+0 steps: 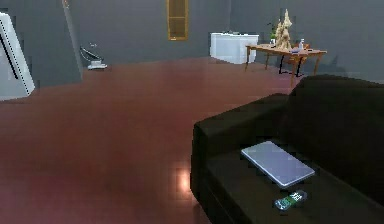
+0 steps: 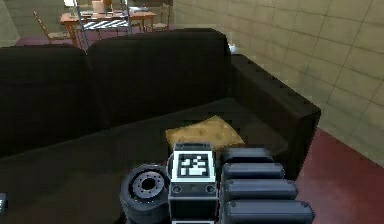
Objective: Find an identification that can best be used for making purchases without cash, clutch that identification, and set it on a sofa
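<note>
Forward view: a dark red-brown floor (image 1: 120,110) runs back to grey walls, and a black sofa (image 1: 330,120) stands at the lower right. A grey laptop (image 1: 277,163) lies flat on its seat. Just beside it, toward the seat's front edge, is a small flat dark-green thing (image 1: 290,201), too small to tell whether it is the card the task wants. A wooden table (image 1: 285,52) with statues on it stands well apart by the far wall. Arm side view: the sofa's back and seat span the picture. A flat tan thing (image 2: 215,133) lies on the seat. Near it, at the bottom edge, the arm (image 2: 255,190) ends in a white marker square (image 2: 192,165), with the gripper (image 2: 146,190) to its right. The gripper's fingers cannot be made out, so whether it holds anything cannot be told. The arm probably sits low over the seat because the sofa is where the card must go.
</note>
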### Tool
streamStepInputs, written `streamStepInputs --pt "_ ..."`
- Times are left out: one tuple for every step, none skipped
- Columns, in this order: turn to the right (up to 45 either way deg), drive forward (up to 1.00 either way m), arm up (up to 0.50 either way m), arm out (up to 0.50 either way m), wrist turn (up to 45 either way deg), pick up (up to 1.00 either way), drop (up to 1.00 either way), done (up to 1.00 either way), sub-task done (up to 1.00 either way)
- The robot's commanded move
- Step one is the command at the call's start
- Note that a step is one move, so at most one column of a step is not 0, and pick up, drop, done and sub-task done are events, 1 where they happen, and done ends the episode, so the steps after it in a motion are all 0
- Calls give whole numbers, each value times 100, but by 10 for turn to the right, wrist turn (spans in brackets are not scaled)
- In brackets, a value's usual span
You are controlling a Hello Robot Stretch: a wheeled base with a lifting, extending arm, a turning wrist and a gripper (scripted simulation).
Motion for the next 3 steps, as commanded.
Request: streamStepInputs --pt "0 0 0 48 0 0 0 0 0" --pt "0 0 0 0 390 0 0 0 0" --pt "0 0 -24 0 0 0 0 0 0"
